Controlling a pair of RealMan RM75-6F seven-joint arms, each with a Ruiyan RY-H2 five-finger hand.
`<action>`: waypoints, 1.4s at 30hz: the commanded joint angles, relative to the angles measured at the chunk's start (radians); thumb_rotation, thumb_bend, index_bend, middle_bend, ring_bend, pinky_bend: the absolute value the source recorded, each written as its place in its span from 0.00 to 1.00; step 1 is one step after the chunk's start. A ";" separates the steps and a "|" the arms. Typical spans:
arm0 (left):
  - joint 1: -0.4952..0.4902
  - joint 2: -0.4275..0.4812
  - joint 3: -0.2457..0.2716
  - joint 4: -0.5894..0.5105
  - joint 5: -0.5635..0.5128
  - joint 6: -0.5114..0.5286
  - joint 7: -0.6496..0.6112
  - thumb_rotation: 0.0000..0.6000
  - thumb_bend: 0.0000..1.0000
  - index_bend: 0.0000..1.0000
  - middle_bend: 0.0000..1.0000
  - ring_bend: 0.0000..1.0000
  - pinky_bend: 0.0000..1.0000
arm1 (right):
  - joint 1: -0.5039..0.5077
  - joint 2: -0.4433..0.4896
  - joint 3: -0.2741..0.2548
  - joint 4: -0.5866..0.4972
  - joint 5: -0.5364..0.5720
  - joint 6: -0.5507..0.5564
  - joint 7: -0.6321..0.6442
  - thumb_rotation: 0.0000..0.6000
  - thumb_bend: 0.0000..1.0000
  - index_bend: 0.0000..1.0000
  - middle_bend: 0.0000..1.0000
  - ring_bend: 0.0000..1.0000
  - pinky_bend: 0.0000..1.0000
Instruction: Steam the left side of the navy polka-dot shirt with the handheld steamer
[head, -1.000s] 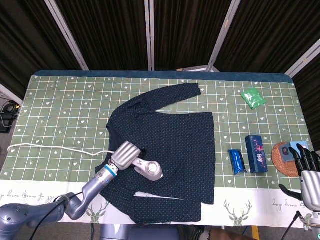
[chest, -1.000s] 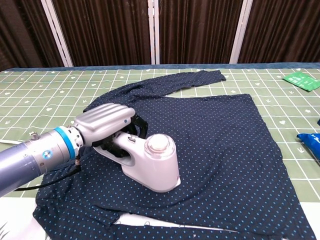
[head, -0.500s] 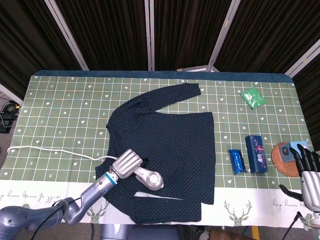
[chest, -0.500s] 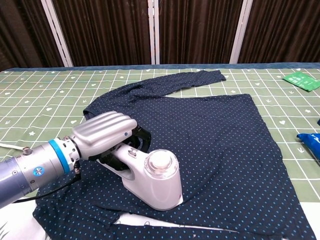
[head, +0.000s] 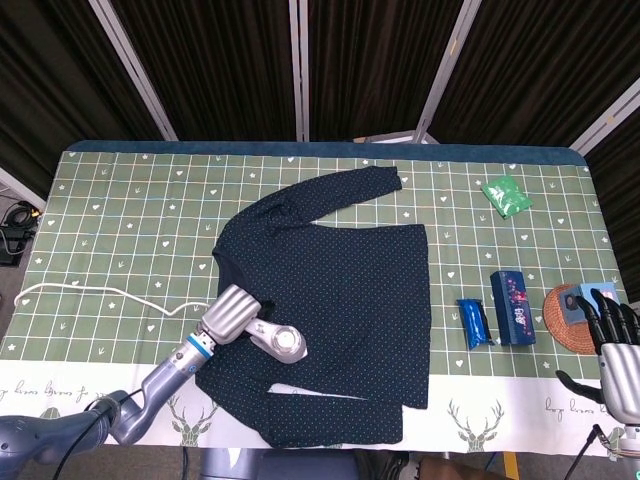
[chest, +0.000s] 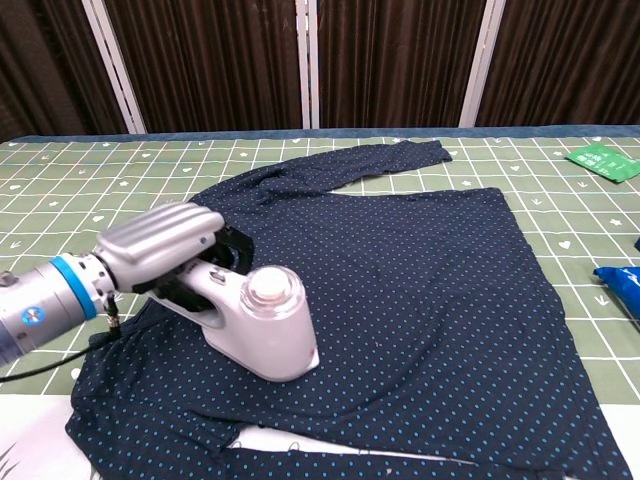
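1. Since the earlier frames, the left hand (chest: 160, 240) had carried the steamer (chest: 258, 325) leftward across the shirt (head: 340, 290), toward its left edge.
2. Its fingers were wrapped over the steamer's handle, gripping it, with the white head resting flat on the navy fabric.
3. At the near right corner, the right hand (head: 615, 350) hung over the counter (head: 120, 200), fingers spread and holding nothing.
4. A white cord (head: 90, 292) trailed off left over the green cloth.
5. Right of the shirt lay a blue packet (head: 474, 322), a blue box (head: 512, 307) and a woven coaster (head: 566, 322).
6. Farther back sat a green pouch (head: 506, 195).
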 joint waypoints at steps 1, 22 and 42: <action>0.006 0.017 0.000 0.012 0.002 0.007 -0.011 1.00 0.52 0.97 0.88 0.79 1.00 | 0.001 0.000 -0.001 -0.001 -0.002 -0.002 -0.001 1.00 0.00 0.00 0.00 0.00 0.00; 0.028 -0.029 0.079 0.079 0.114 0.081 -0.073 1.00 0.52 0.97 0.88 0.79 1.00 | -0.004 0.005 -0.004 -0.001 -0.013 0.010 0.014 1.00 0.00 0.00 0.00 0.00 0.00; 0.054 -0.027 0.100 0.126 0.132 0.116 -0.124 1.00 0.52 0.97 0.88 0.79 1.00 | -0.010 0.010 -0.005 -0.004 -0.020 0.021 0.022 1.00 0.00 0.00 0.00 0.00 0.00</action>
